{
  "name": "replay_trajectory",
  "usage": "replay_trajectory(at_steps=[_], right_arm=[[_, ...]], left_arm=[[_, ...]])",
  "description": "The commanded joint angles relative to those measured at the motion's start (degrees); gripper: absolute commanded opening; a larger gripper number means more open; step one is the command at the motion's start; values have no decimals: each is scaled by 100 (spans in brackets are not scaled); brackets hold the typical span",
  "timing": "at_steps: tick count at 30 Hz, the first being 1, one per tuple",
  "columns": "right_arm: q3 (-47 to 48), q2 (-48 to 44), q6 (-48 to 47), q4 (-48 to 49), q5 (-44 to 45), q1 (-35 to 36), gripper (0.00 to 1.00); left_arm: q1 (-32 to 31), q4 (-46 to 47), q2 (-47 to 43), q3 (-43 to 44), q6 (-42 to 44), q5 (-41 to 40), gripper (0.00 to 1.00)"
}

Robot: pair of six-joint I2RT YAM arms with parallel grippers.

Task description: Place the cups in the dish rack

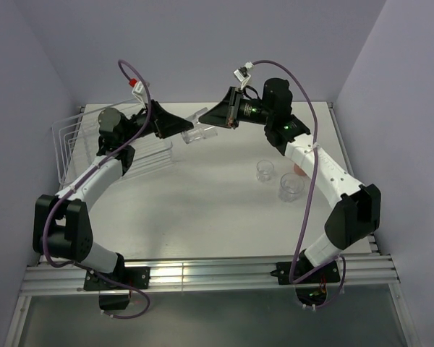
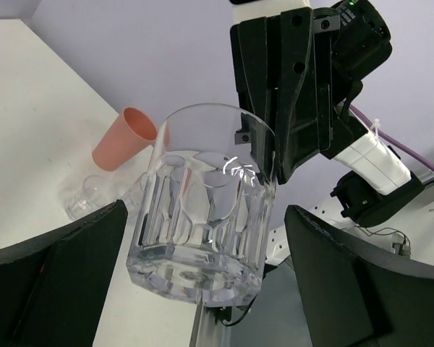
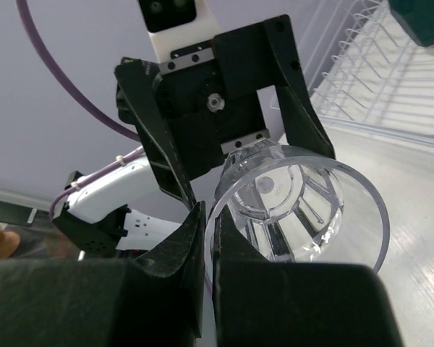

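Observation:
A clear tumbler (image 1: 199,130) is held in the air on its side between my two grippers. My right gripper (image 1: 218,118) is shut on its rim, one finger inside and one outside (image 3: 211,238). My left gripper (image 1: 179,127) is open; its fingers (image 2: 65,275) stand either side of the tumbler's base (image 2: 202,217) with small gaps. Two more clear tumblers (image 1: 265,170) (image 1: 291,186) stand upright on the table at the right. The salmon-pink cup (image 2: 123,139) lies beside them. The dark green mug (image 3: 419,18) sits in the dish rack (image 1: 76,141) at the far left.
The rack's thin wire ribs (image 3: 376,79) lie just behind the left gripper. Purple cables loop above both arms. Lavender walls close in the table at the back and sides.

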Motion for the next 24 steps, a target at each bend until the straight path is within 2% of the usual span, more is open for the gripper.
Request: replay_trajectory(at_steps=[1, 11, 17, 20, 21, 23, 24], right_arm=[[-86, -229, 584, 1242, -378, -76, 0], [-306, -202, 998, 1877, -361, -137, 0], [-569, -228, 989, 2044, -353, -137, 0], [-631, -246, 954, 2062, -300, -146, 0], [-648, -246, 937, 2053, -274, -163, 0], [-666, -246, 910, 2062, -221, -181, 0], [-675, -246, 901, 2062, -203, -190, 0]], left_arm=[[-181, -41, -165, 290, 292, 159, 98], [-313, 178, -200, 159, 152, 19, 96], [-313, 608, -156, 176, -225, 1, 88], [-331, 915, -121, 185, -488, 53, 65], [-339, 960, -103, 193, -533, 71, 47], [-357, 996, -103, 211, -604, 115, 31], [-357, 978, -120, 220, -613, 141, 17]])
